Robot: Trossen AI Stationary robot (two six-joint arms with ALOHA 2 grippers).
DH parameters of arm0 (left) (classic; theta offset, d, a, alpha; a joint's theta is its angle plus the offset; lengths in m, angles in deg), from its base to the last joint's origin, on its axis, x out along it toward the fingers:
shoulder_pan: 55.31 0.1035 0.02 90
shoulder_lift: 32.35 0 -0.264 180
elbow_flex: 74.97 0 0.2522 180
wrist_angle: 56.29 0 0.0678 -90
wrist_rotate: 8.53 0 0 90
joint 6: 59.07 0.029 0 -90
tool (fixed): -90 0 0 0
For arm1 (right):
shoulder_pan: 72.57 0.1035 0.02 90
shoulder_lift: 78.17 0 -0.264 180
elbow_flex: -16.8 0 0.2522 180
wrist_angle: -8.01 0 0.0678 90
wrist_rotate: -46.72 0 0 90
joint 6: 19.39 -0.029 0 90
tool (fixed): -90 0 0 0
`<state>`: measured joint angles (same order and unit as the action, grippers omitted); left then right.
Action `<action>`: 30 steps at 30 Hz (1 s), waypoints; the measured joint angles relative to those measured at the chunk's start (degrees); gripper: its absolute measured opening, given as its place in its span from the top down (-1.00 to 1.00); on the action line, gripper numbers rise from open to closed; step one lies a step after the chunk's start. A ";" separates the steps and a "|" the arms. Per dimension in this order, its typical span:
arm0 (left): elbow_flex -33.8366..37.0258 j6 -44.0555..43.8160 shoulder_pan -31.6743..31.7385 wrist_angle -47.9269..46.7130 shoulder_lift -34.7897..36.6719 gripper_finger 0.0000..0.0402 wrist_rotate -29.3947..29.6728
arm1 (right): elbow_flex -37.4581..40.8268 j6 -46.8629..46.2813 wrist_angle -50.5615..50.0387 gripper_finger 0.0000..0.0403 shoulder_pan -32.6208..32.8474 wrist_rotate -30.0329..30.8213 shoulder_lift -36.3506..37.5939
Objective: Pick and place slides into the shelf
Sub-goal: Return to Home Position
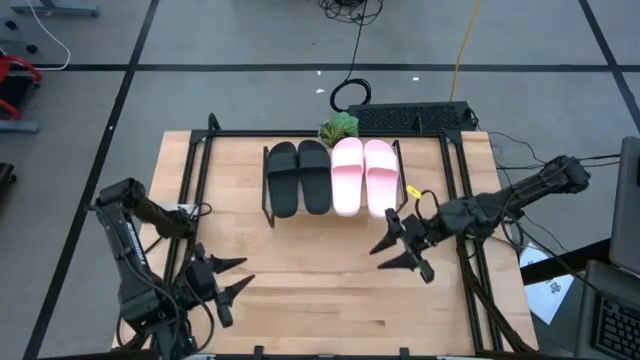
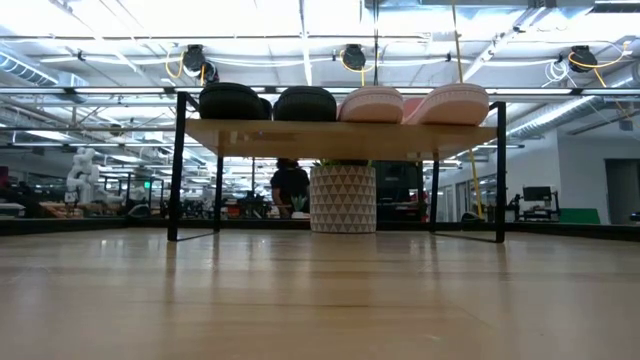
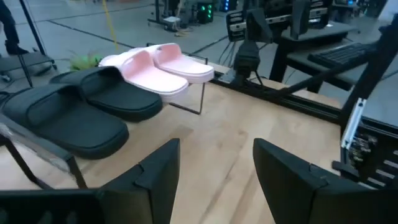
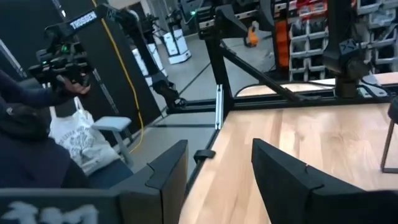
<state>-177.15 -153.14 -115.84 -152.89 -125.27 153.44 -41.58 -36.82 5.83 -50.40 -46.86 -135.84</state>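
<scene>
With the slides (image 1: 347,176) on the shelf (image 2: 340,140), you needed to retract the left gripper (image 1: 248,271) and right gripper (image 1: 375,258), fingers spread, clear of it.

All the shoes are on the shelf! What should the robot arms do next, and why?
Probably draw the right gripper back toward its base. The black slides and pink slides all sit on the shelf, both grippers are open and empty, and the left gripper is still moving above the left part of the table, so nothing seems left to pick.
</scene>
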 joint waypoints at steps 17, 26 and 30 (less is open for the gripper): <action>23.56 9.54 0.16 11.04 25.54 -0.02 2.53 | 0.00 2.55 -19.55 0.16 -10.09 -4.12 17.58; 38.42 40.32 6.80 42.07 40.92 -0.02 -6.16 | 4.26 2.62 -20.00 0.16 -10.06 0.24 25.49; 46.07 56.67 13.26 60.21 45.93 -0.02 -16.52 | 11.34 -0.24 -13.19 0.16 -10.10 -2.74 28.95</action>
<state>-131.08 -96.47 -102.58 -92.68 -79.33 136.92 -30.24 -37.06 -7.36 -60.49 -49.59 -106.89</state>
